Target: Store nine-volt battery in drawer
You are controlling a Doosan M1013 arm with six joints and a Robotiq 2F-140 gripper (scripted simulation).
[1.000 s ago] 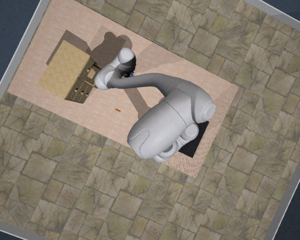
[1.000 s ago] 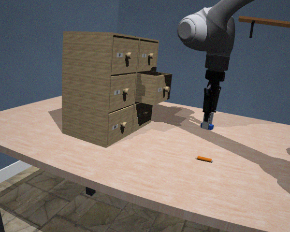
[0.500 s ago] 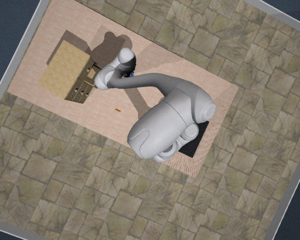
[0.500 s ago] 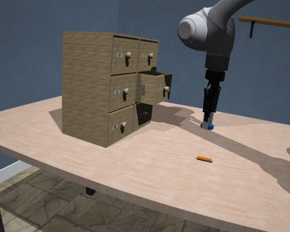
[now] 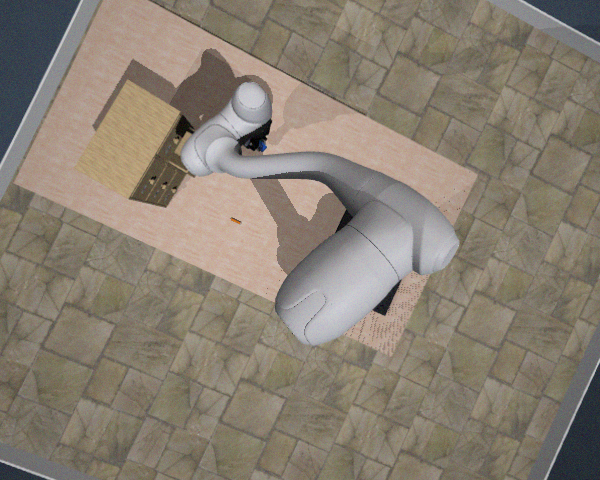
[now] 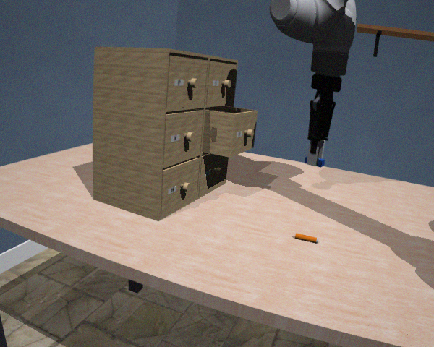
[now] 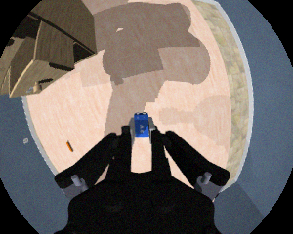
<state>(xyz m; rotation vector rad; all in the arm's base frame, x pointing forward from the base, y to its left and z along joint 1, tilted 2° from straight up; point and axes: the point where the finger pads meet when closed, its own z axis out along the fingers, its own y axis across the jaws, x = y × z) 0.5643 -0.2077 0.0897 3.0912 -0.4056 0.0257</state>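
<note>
The blue nine-volt battery (image 5: 262, 146) (image 6: 321, 163) (image 7: 142, 128) is between my fingertips, held above the table. My gripper (image 6: 315, 160) is shut on it and points down, in front of the chest and apart from it. The small wooden chest (image 5: 127, 136) (image 6: 127, 130) stands upright. Its middle drawer in the right column (image 6: 223, 130) is pulled out and looks level; its label is too blurred to read surely. The other drawers look pushed in; the lower right one is in shadow. The open drawer's inside is mostly hidden.
An orange cylinder (image 5: 235, 220) (image 6: 306, 238) (image 7: 69, 146) lies on the table, in front of the chest and off to one side of my gripper. The open drawer's knob (image 6: 249, 132) sticks out toward my side. A brown shelf (image 6: 408, 32) is on the back wall.
</note>
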